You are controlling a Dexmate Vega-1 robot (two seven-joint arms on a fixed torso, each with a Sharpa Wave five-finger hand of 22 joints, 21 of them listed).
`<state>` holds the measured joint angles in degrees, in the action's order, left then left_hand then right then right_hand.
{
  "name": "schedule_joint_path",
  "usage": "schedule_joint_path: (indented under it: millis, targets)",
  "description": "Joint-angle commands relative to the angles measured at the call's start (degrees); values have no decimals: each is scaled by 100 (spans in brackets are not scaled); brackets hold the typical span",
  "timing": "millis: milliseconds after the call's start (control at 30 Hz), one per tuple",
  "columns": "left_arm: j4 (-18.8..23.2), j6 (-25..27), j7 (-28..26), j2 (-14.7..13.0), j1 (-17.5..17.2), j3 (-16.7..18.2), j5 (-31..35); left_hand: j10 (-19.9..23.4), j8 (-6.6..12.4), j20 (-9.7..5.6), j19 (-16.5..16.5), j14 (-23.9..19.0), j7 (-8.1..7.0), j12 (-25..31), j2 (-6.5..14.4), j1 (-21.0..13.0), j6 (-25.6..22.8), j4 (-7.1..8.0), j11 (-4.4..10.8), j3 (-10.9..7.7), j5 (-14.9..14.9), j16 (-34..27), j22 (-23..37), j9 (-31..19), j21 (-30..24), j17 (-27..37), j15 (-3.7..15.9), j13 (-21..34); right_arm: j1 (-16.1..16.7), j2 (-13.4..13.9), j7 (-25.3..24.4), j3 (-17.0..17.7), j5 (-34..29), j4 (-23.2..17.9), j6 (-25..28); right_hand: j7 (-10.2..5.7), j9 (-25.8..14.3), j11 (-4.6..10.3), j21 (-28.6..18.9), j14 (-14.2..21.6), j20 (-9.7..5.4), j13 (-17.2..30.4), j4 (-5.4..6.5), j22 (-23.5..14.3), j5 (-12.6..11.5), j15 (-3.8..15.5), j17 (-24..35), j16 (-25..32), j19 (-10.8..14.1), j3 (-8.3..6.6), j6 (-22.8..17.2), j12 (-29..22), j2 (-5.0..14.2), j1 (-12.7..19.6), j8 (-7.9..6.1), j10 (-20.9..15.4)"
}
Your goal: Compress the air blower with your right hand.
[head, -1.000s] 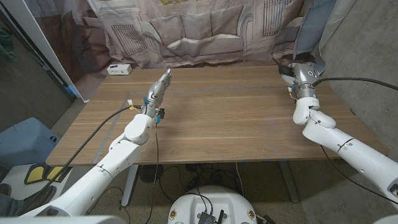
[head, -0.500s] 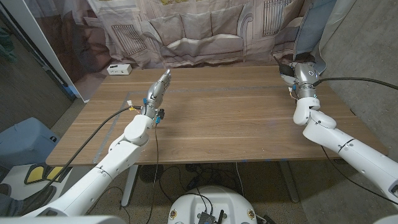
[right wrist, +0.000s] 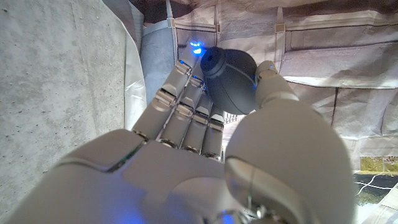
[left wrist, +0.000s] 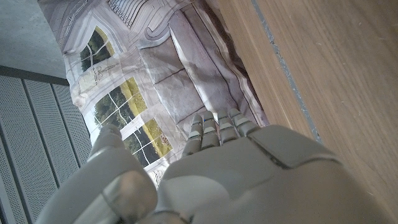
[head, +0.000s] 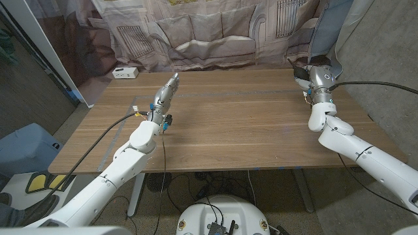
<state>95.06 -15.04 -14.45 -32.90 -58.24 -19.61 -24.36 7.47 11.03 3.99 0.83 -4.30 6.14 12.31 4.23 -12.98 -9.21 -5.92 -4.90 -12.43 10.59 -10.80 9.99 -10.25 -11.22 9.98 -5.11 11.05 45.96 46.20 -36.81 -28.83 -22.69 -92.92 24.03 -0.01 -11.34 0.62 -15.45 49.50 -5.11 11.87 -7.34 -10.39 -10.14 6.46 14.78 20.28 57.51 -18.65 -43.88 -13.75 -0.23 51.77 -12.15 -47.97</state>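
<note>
Almost nothing has shifted over the last second: in the head view both arms sit where they were, the right one at most nudged a touch toward the far right corner of the worktop, so the squeeze itself looks either just under way or not yet begun, and no clear flattening of the bulb can be made out. The right robot hand is raised at the far right edge, fingers curled partway with the thumb opposite them, and the dark rubber air blower sits between fingertips and thumb, its nozzle end pointing away toward the curtain; it seems held rather than merely touched, though the contact on the thumb side is hard to read. The left robot hand reaches out over the far left part of the worktop with fingers straight and close together, holding nothing. A small white box lies beyond it on the worktop.
</note>
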Motion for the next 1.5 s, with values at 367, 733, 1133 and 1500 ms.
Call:
schedule_joint_path:
  millis: [367, 733, 1133, 1500]
  targets:
    - [51, 28, 7, -27, -6, 12, 7, 50, -8, 20, 10, -58, 15, -11, 83, -15, -64, -13, -8, -31, -12, 3, 30, -17, -13, 31, -5, 25, 18, -8, -86, 16, -35, 39, -123, -25, -18, 34, -13, 121, -29, 20, -120, -6, -66, 206, 87, 40, 72, -74, -130, -30, 127, 174, -28, -102]
    - [123, 49, -52, -29, -71, 15, 30, 52, -10, 22, 8, -59, 13, -11, 94, -20, -63, -17, -1, -41, -13, 3, 30, -17, -12, 31, -10, 25, 52, -95, -409, 61, -65, 158, -333, -123, -16, 166, -187, 769, -186, 9, -146, -14, -41, 475, -30, 123, 536, -165, -653, -184, 201, 265, -178, -693]
    - [219, 75, -83, -61, -165, 41, 26, 44, -9, 24, 8, -58, 5, -15, 100, -22, -69, -20, 9, -48, -14, 4, 30, -17, -12, 31, -10, 26, 49, -154, -540, 55, -96, 229, -450, -219, -9, 262, -362, 1384, -303, -12, -256, -28, -58, 642, 37, 297, 937, -375, -1181, -302, 372, 647, -312, -1285]
    - [230, 87, -52, -66, -219, 37, -22, 70, -6, 30, 7, -61, 34, -6, 106, -24, -83, -25, 1, -57, -16, 3, 30, -17, -12, 31, -13, 25, 89, -159, -564, 75, -95, 191, -460, -257, -18, 286, -420, 1619, -318, -14, -246, -44, -34, 630, 87, 378, 1007, -448, -1438, -341, 520, 855, -382, -1537]
